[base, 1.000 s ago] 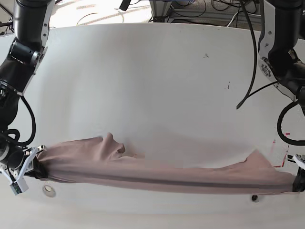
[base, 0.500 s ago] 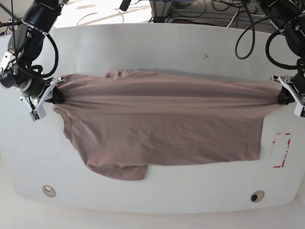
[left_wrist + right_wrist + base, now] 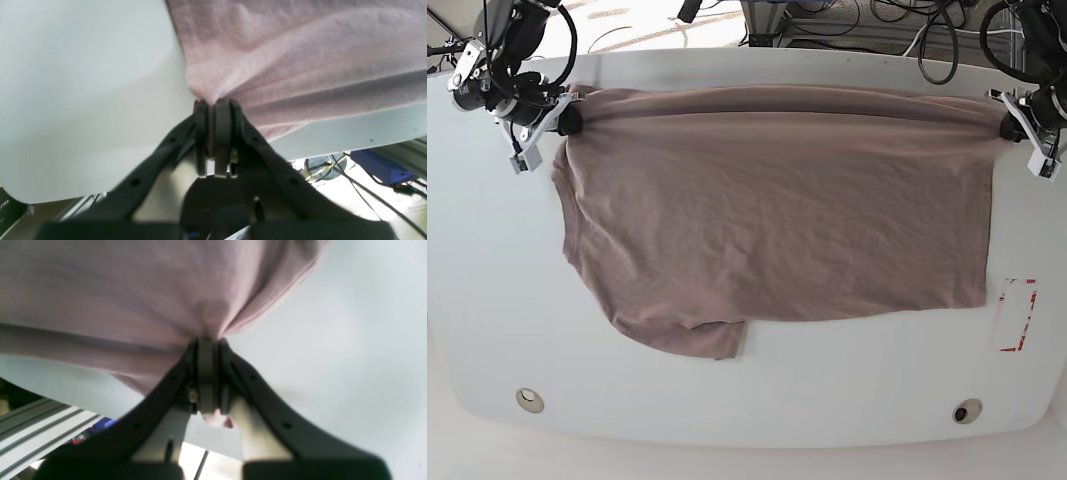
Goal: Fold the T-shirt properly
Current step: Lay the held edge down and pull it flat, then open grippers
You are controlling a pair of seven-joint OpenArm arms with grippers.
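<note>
The mauve-pink T-shirt [image 3: 777, 215] lies spread over the white table [image 3: 757, 400], stretched taut along its far edge between both grippers. My left gripper [image 3: 1012, 128], at the base view's right, is shut on the shirt's far right corner; the left wrist view shows its fingers [image 3: 222, 120] pinching a bunch of T-shirt cloth [image 3: 300, 66]. At the far left my right gripper [image 3: 567, 120] is shut on the other far corner, and in the right wrist view T-shirt fabric [image 3: 133, 300] gathers into its fingers [image 3: 206, 373]. A sleeve [image 3: 692, 335] lies toward the near side.
A red rectangle outline [image 3: 1017, 315] is marked on the table at the right, just beyond the shirt's edge. Two small round fittings [image 3: 528, 400] [image 3: 967, 411] sit near the front edge. Cables [image 3: 847, 20] lie on the floor behind the table.
Both grippers have carried the shirt's held edge from the table's near side to its far edge. The shirt went from a bunched strip to lying spread over the table.
</note>
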